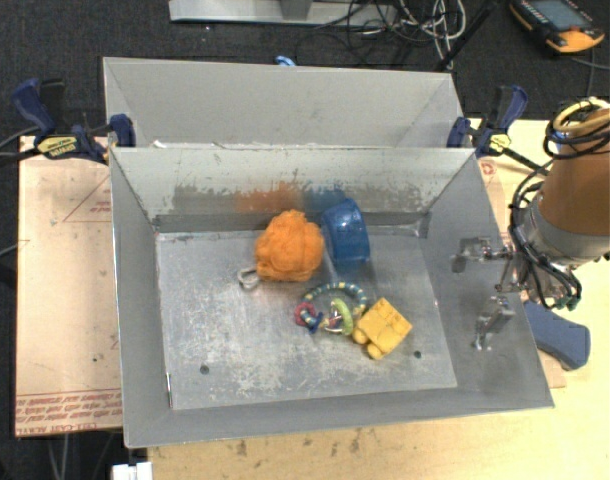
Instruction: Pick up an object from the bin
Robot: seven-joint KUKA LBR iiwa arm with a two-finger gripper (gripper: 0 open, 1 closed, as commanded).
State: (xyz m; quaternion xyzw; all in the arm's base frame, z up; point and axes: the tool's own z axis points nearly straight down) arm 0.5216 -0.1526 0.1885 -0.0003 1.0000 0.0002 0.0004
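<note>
My gripper [482,290] hangs over the bin's right sloping wall, open, its two metal fingers spread wide with nothing between them. The nearest thing is a yellow blocky toy [384,328] on the bin floor, well to the gripper's left. A ring toy with coloured beads [331,308] touches its left side. Further back lie a blue round cup-like piece [346,236] on its side and an orange fuzzy ball [289,247] right beside it.
A small metal ring [248,279] lies at the lower left of the orange ball. The arm with its orange cover and cables stands at the bin's right rim.
</note>
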